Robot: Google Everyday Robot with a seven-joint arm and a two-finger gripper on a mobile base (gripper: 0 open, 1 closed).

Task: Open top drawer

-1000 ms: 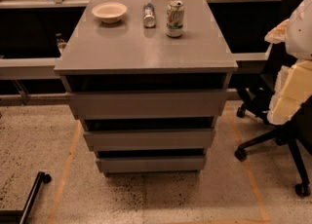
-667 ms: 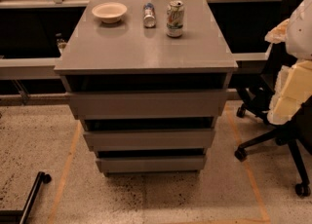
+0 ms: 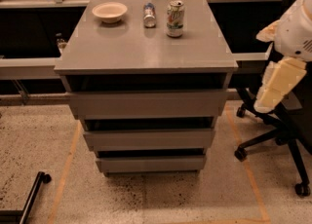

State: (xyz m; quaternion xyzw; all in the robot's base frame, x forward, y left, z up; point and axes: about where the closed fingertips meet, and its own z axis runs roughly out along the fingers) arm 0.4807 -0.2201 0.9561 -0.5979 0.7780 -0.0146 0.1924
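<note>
Top drawer is sitting mid-frame, just under the cabinet top, w/ two narrower fronts below. Bowl & large can are standing upper-centre, small can lying on its side. Gripper is hanging at right edge, well apart from the drawer; open vs closed can't be told.

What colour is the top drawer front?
The top drawer is plain matte grey in camera view; the gripper hangs at far right.

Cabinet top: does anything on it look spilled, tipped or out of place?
The small can is tipped on its side. The bowl, small can and large can sit in a row at the back, no spill. The gripper hangs right of the cabinet, away from the top drawer.
</note>
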